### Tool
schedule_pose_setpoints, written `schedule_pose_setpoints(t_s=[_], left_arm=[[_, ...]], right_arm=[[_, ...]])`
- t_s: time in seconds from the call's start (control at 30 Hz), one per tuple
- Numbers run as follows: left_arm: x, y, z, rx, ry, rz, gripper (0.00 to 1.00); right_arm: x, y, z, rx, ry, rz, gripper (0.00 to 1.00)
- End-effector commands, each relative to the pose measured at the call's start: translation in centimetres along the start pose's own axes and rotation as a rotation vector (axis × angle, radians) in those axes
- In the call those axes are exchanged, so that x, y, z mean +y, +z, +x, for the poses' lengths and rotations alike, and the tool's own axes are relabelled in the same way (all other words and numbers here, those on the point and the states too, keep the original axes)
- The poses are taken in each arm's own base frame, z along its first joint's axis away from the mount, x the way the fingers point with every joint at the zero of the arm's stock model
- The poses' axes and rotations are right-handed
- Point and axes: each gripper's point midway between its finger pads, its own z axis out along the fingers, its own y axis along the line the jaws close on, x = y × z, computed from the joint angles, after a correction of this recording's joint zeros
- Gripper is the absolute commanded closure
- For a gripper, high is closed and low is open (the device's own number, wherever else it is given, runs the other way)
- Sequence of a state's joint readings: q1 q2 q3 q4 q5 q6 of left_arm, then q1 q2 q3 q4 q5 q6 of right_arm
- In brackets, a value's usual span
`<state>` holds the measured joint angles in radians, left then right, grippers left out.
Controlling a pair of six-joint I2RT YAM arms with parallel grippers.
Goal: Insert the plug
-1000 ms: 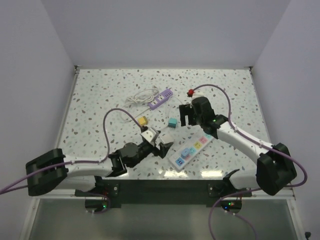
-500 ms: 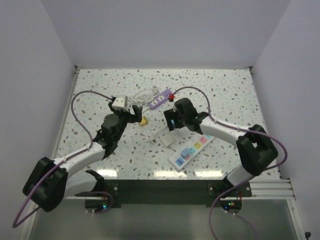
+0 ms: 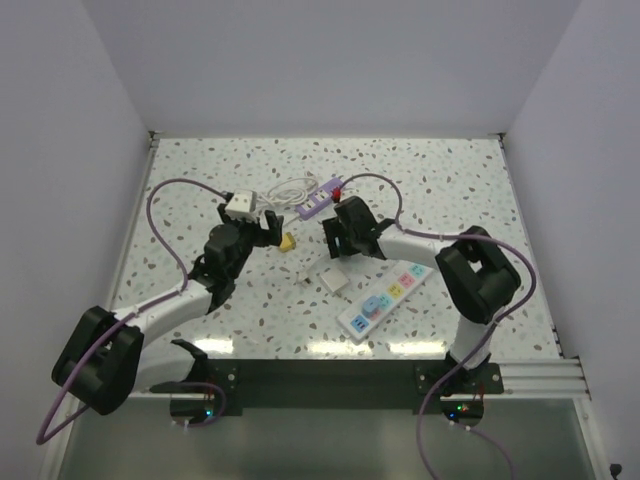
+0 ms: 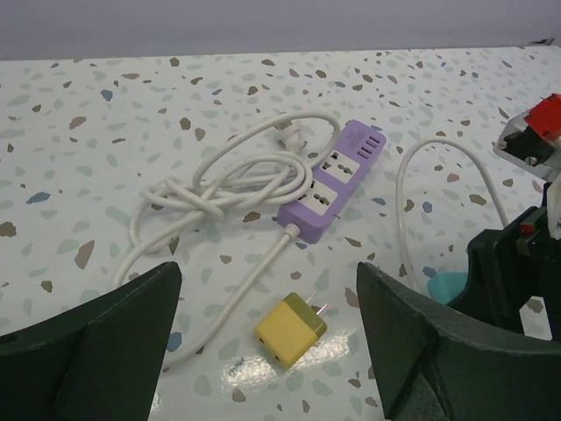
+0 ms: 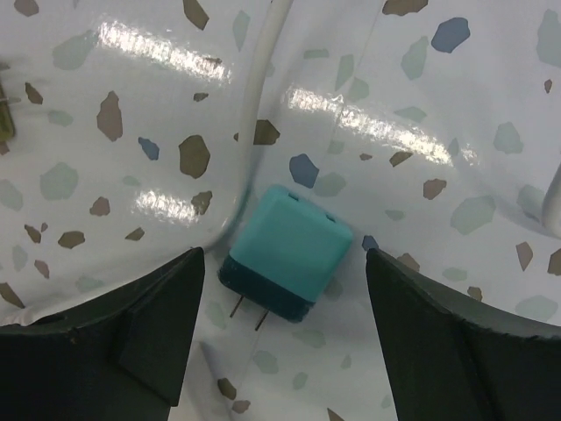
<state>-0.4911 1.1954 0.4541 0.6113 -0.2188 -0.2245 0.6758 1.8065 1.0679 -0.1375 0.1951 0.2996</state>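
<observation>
- The right gripper has its jaws spread wide and empty. The teal plug lies on the table between them, untouched and hidden under the gripper in the top view.
- The left gripper has its jaws wide apart, holding nothing, near the yellow plug.
- The white power strip lies apart.
</observation>
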Motion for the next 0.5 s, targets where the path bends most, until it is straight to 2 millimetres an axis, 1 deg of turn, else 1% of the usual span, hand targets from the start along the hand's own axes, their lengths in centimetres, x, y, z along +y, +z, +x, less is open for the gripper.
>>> schedule_pose_setpoints(t_s=[0.0,0.03,0.07,0.13,0.23,0.27,0.3,0.33,0.47], left_arm=[[-0.2,0.1,-1.1,-0.033,0.003,0.014,0.13],[-0.1,0.1,-1.1,-0.033,0.003,0.014,0.13],[-0.2,0.0,-1.2,-0.038,0.002,0.017,0.13],[-0.1,-0.1,-1.0,-0.033,0.004,0.017,0.13],[-0.2,-0.2,-1.0,-0.038,0.003,0.024,0.13],[-0.3,-0.3,-1.0,-0.038,0.003,0.029,0.13],[-0.4,-0.3,-0.9,-0.035,0.004,0.030,0.13],[-0.4,-0.3,-0.9,-0.034,0.004,0.031,0.13],[-0.8,-0.4,-0.8,-0.036,0.014,0.061,0.13]], right_arm=[[0.5,0.5,-3.6,-0.091,0.060,0.025,0.23],[0.4,0.9,-3.4,-0.082,0.060,0.032,0.23],[0.5,1.1,-3.7,-0.087,0.066,0.035,0.23],[0.4,1.5,-3.7,-0.079,0.067,0.047,0.23],[-0.1,2.2,-3.4,-0.058,0.058,0.083,0.29],[-0.2,2.5,-3.4,-0.053,0.050,0.096,0.36],[-0.5,2.5,-3.1,-0.039,0.044,0.112,0.40],[-0.7,2.5,-3.1,-0.037,0.038,0.117,0.50],[-1.2,2.2,-2.8,-0.030,0.031,0.137,0.65]])
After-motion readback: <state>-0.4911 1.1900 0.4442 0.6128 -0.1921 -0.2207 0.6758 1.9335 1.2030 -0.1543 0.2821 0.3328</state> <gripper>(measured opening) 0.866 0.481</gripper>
